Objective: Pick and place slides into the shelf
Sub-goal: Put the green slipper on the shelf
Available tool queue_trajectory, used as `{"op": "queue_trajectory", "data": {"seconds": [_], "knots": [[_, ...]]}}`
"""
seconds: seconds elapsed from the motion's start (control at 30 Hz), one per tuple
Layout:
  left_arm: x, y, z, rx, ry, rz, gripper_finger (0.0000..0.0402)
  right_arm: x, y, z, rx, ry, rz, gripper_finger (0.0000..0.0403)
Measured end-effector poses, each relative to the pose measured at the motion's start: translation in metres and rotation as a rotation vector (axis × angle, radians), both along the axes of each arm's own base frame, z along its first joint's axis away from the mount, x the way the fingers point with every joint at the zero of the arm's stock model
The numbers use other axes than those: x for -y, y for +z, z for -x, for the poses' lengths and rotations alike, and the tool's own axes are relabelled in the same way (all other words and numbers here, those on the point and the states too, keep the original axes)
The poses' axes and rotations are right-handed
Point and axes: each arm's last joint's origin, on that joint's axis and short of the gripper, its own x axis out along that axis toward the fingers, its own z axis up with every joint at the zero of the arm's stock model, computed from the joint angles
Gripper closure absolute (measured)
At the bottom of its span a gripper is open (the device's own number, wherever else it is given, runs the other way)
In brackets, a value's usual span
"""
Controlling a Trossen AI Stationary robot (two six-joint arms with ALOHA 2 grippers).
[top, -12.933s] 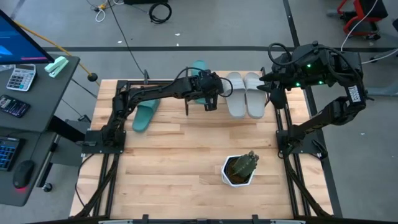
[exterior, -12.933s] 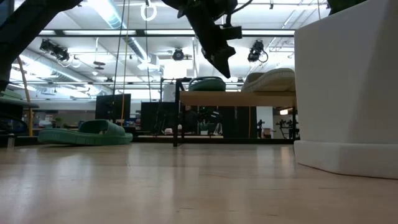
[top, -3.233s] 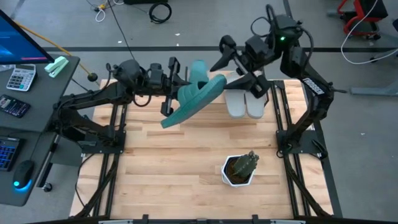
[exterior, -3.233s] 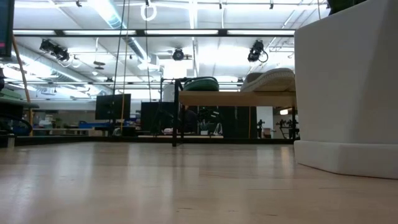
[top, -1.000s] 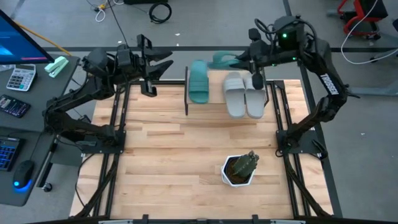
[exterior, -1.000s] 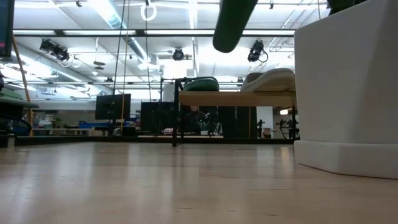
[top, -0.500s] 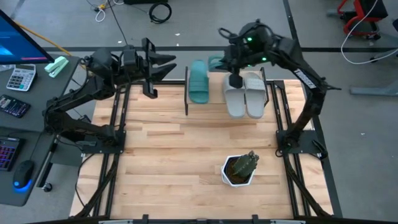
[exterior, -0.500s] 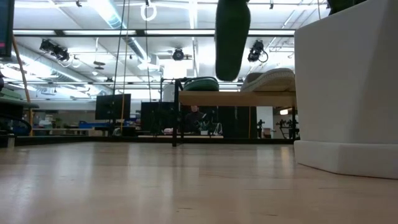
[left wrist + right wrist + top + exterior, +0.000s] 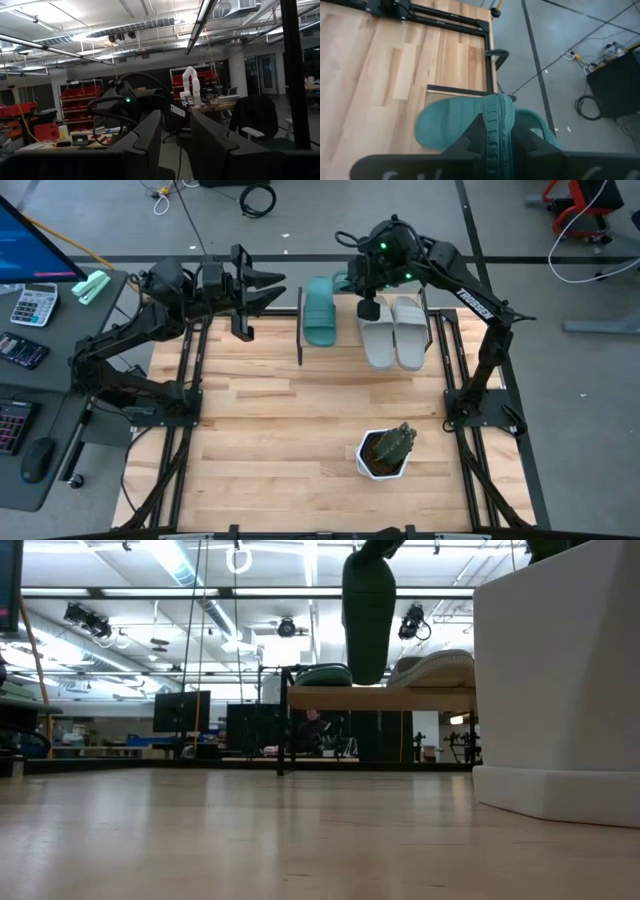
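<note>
Leftward since before, right pincer (image 9: 366,292) – clamping teal slide (image 9: 368,610) (edge-on) – hangs above shelf (image 9: 380,698) gap.

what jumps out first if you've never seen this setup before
The right gripper, raised above the back of the table, is clamped on the edge of a teal slide that hangs on end over the shelf. On the shelf top lie another teal slide and the grey pair side by side. The left gripper waits raised at the back left, and a white potted plant stands near the front.
</note>
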Motion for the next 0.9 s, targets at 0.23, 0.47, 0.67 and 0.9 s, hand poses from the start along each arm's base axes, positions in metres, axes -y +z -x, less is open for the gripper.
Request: {"op": "queue_trajectory", "data": {"seconds": [0.23,0.47,0.67,0.9], "knots": [[0.0,0.0,0.0,0.001,-0.002,0.005,0.0294,0.009,0.0,0.005,0.003,-0.023,0.008,0.0362],[0.0,0.0,0.0,-0.002,-0.01,0.026,0.0294,0.012,0.001,0.006,0.007,-0.031,0.006,0.0362],[0.0,-0.001,0.0,-0.004,-0.012,0.033,0.0294,0.012,0.001,0.006,0.021,-0.009,-0.026,0.0362],[0.0,-0.001,0.0,-0.004,-0.012,0.033,0.0294,0.012,-0.002,0.005,0.021,-0.009,-0.054,0.0362]]}}
